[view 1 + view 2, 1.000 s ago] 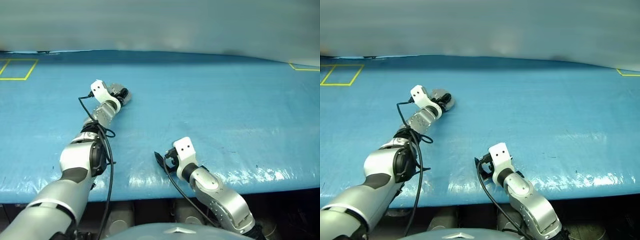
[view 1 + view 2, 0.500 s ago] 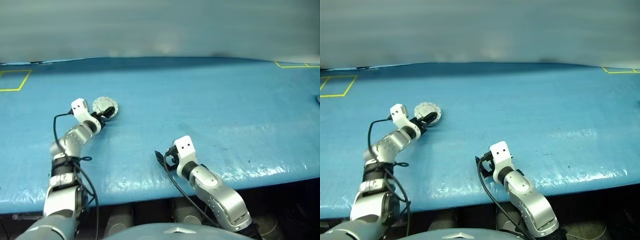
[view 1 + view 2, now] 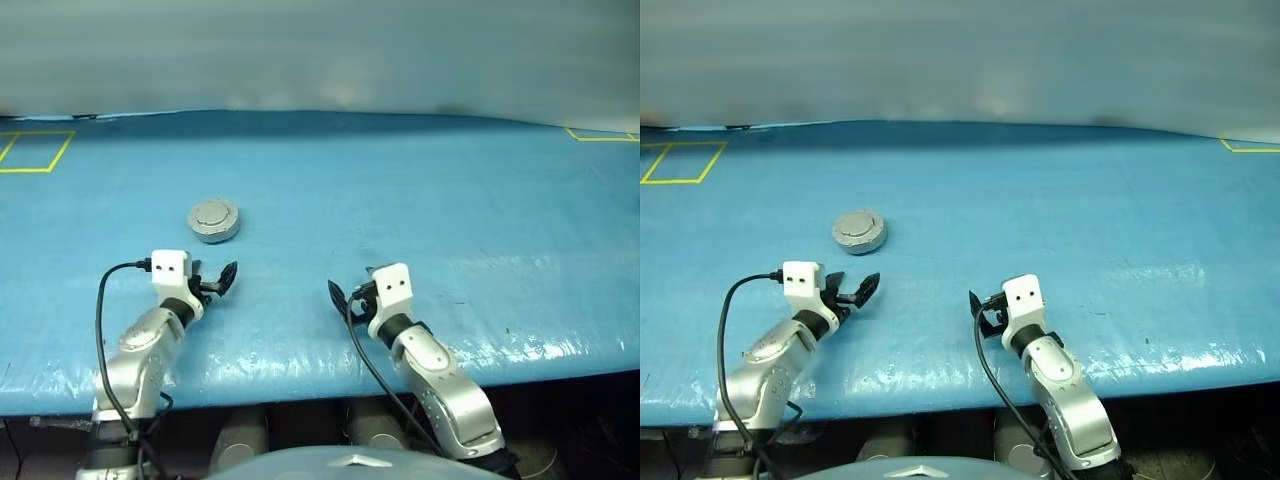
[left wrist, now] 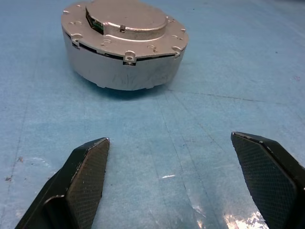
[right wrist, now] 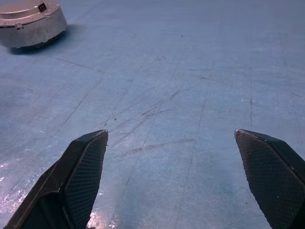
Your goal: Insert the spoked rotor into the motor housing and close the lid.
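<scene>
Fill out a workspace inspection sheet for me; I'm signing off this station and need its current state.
Surface: blue table cover, scuffed, glossy along the near edge.
Job's things: lid seated on the motor housing, standing alone as one closed unit; spoked rotor not visible, presumably inside.
Clutter: nothing seen.
Grippers: left pincer open, empty, short of the housing; right pincer open, empty, over bare cover.
Cables: black cable looping along the left arm; another along the right arm.
Surroundings: yellow tape outlines at the far corners; plain grey backdrop.
</scene>
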